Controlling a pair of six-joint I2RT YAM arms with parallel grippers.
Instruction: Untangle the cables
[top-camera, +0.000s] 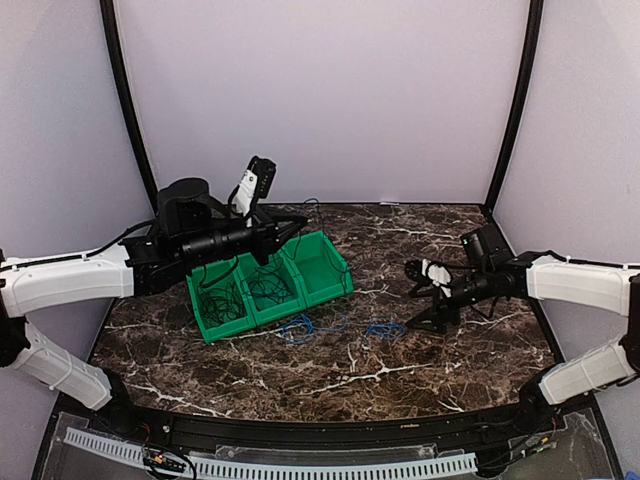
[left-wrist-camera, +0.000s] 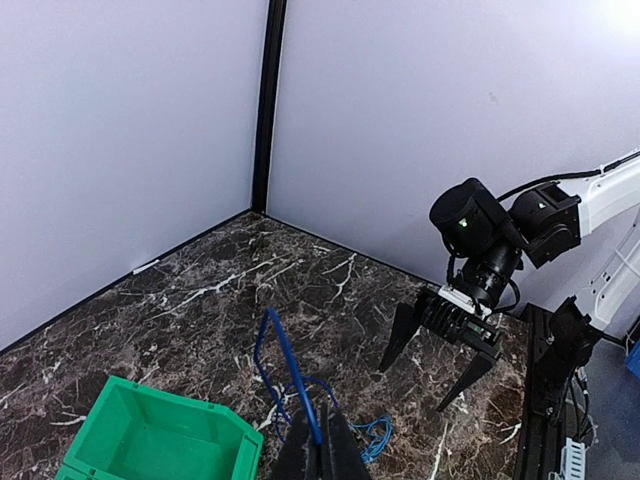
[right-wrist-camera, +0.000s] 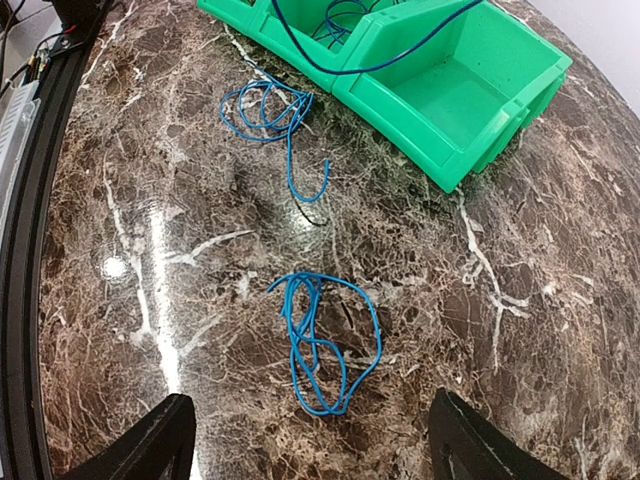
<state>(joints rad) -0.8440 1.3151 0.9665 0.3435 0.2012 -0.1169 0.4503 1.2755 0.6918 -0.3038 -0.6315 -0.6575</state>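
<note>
The left arm (top-camera: 70, 280) reaches in from the side, forearm near level, and carries the left gripper (top-camera: 290, 228) in the air over the green bin (top-camera: 330, 262). From its wrist camera the two fingers (left-wrist-camera: 335, 450) are pressed together on a blue cable (left-wrist-camera: 278, 350), which arches up ahead of the tips and loops back down. Below the fingers the cable runs out of frame, so how far it goes cannot be told.

The right arm (top-camera: 580, 285) lies low over the table (top-camera: 330, 385), its wrist tipped down. The right gripper (top-camera: 410, 297) stands wide with nothing between the fingers. Just ahead of its tips, on the table, lies a loose blue coil (right-wrist-camera: 320, 345). Farther ahead, close against the bin's front wall, is a second blue coil (right-wrist-camera: 265, 105) with a hooked tail.

Only the tips of the right fingers (right-wrist-camera: 150, 445) show in their own camera, cut off by the bottom edge. A blue strand (right-wrist-camera: 400, 50) sags across the bin there, both ends leaving the top of the frame. Under the left gripper, thin blue cables (top-camera: 225, 300) lie in two compartments of the bin, but single strands are too fine to make out.
</note>
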